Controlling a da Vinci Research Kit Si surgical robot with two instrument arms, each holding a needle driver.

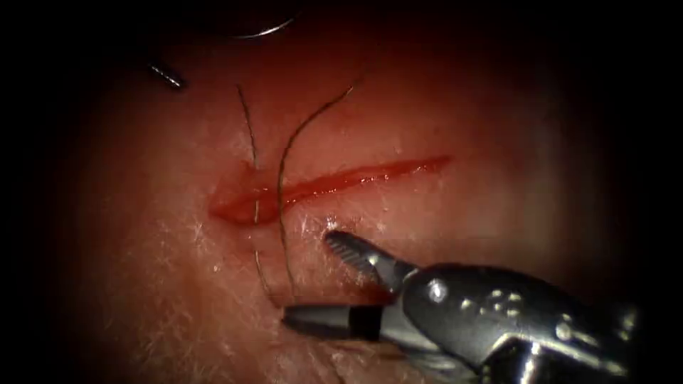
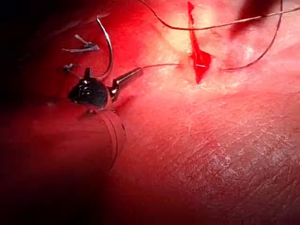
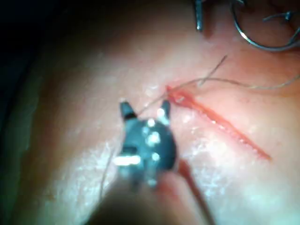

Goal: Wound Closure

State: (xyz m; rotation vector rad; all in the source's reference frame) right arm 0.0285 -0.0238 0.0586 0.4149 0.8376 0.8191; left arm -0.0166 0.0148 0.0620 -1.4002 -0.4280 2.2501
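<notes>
The tissue (image 1: 498, 235) spreads across the endoscope view. The right tool (image 1: 309, 279) comes in from 4 o'clock, and its fingers (image 1: 352, 250) are spread wide and grasp nothing. One points toward 10 o'clock and the other toward 9 o'clock, just on the 6 o'clock side of the cut (image 1: 334, 183).

The cut runs from 9 toward 2 o'clock, with red fluid (image 1: 242, 208) pooled at its left end. Two strands of thread (image 1: 284, 163) cross that left end from 12 to 6 o'clock, and their lower parts reach the gap between the spread fingers.

The needle (image 1: 265, 30) lies at 12 o'clock, well apart from the cut, and its visible arc is out of the tissue.

The left tool (image 1: 167, 77) shows as a small tip at 11 o'clock, apart from the needle. I cannot tell whether it holds anything.
</notes>
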